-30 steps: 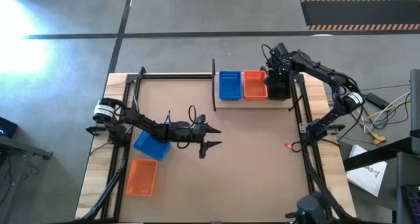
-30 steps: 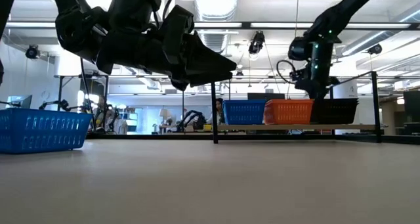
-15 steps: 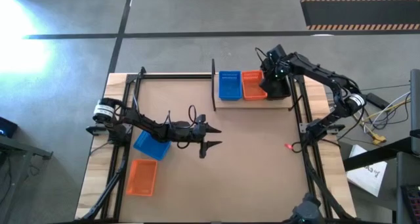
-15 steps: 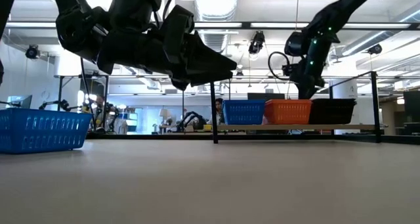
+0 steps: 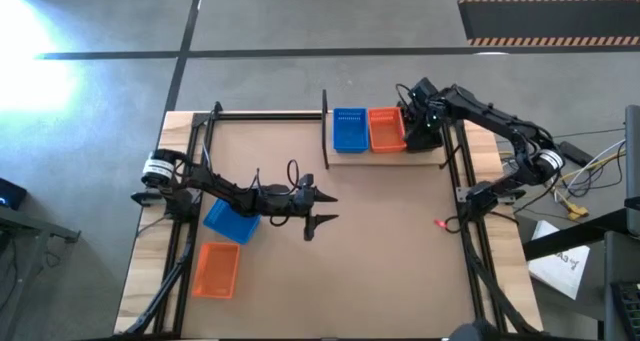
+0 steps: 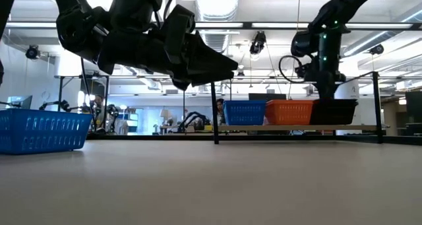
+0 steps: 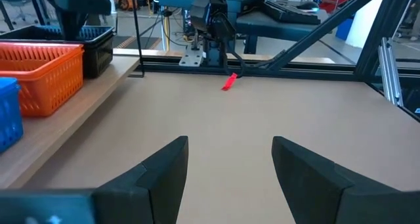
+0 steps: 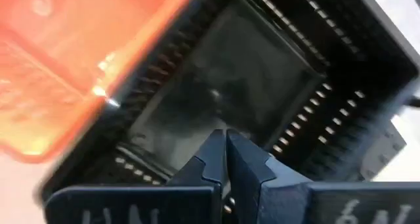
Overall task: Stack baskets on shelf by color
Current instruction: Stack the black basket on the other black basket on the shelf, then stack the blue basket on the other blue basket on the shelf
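Observation:
On the shelf at the far right stand a blue basket, an orange basket and a black basket side by side. My right gripper is shut over the black basket's inside. My left gripper is open and empty above the table's middle. A second blue basket lies on the table under my left arm. A second orange basket lies near the left front. My right gripper points down into the black basket's open top with shut fingers. I cannot tell whether the fingers touch the basket.
A small red object lies on the table near the right rail. Black metal rails run along the table's sides and far edge. A black upright stands at the shelf's left end.
My right gripper, over the black basket, has swung a little toward the table's left and then back toward the right. The orange and black baskets on the shelf have shifted slightly left, toward the blue one.

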Controlling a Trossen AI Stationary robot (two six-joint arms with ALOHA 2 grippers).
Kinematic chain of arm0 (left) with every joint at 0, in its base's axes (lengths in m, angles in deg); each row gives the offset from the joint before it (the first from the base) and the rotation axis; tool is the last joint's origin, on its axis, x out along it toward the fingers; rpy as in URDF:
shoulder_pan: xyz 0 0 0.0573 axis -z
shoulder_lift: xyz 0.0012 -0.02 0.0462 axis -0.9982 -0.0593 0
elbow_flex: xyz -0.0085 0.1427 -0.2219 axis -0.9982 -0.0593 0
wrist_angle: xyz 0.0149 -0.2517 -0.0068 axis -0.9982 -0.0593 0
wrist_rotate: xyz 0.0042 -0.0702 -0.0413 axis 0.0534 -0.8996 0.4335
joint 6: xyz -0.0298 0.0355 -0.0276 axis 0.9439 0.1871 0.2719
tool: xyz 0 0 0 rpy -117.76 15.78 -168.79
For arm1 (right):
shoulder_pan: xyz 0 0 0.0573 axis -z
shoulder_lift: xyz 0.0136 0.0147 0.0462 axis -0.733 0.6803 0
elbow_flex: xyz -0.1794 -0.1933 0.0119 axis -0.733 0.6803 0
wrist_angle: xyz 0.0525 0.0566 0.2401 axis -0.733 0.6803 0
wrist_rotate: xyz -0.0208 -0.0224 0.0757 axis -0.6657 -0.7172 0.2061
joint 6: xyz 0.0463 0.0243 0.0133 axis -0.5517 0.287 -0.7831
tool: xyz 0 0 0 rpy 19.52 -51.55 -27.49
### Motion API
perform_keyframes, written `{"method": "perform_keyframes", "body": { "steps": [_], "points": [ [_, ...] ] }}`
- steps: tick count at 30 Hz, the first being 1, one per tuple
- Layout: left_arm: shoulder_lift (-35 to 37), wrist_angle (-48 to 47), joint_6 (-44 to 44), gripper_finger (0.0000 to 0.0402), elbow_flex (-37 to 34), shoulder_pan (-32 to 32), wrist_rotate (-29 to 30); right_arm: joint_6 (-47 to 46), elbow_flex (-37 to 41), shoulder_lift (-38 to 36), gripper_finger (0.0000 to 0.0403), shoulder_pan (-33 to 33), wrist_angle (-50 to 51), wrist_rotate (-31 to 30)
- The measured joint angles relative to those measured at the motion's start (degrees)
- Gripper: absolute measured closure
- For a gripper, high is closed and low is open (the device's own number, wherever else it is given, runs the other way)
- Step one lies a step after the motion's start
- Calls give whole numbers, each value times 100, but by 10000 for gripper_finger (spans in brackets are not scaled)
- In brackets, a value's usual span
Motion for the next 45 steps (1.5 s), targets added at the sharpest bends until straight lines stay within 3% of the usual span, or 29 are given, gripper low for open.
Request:
{"method": "perform_keyframes", "body": {
  "steps": [6,15,21,25,30,35,40,45],
  "points": [
    [0,2,2,196,5,0,0,-131,88,5,394,-412,-492,386],
    [0,-5,18,196,7,2,-2,-143,-55,-117,394,-736,-615,133],
    [0,-50,22,196,7,2,-2,-275,-31,-753,394,-1046,-652,-44],
    [294,-482,26,196,-18,27,-4,-706,446,-1463,394,-1815,-1131,-362],
    [1357,-2529,-8,196,12,50,94,-1395,1837,-2382,394,-3359,-2979,-482],
    [2482,-5465,428,196,294,302,917,-1797,3382,-2624,394,-5001,-5677,-1090],
    [3137,-8569,2408,196,927,828,1528,-1839,4515,-2155,394,-6336,-8193,-2488],
    [3296,-10105,4937,196,1106,1645,1537,-1939,5040,-1475,394,-7058,-9575,-3477]
  ]
}}
